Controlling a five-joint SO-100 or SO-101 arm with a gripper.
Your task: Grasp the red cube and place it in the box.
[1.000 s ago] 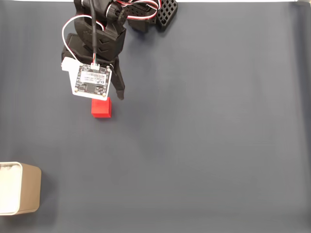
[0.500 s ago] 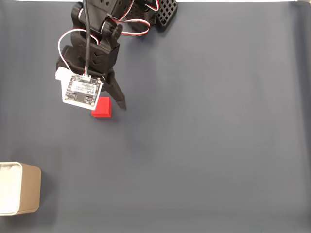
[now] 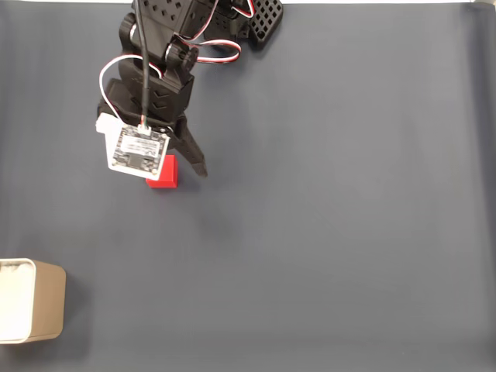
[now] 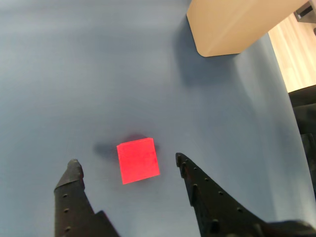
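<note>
The red cube (image 3: pixel 164 177) lies on the dark blue-grey mat at upper left in the fixed view, partly covered by the arm's white camera board. My gripper (image 3: pixel 169 171) hovers over it, open. In the wrist view the red cube (image 4: pixel 138 160) sits flat on the mat between the two black fingertips of my gripper (image 4: pixel 127 161), with a gap on each side and no contact visible. The tan box (image 3: pixel 48 301) with its white interior stands at the lower left edge of the fixed view, far from the cube. The box (image 4: pixel 232 24) appears at the top of the wrist view.
The arm's black base (image 3: pixel 262 19) stands at the top edge of the mat (image 3: pixel 325 217), which has wide bare stretches to the right and below. In the wrist view a wooden floor (image 4: pixel 298 47) shows beyond the mat's right edge.
The gripper has moved down the fixed view over the cube. Its visible fingertip now reaches beside the cube, and the camera board covers the cube's upper part. Cube and box have not moved.
</note>
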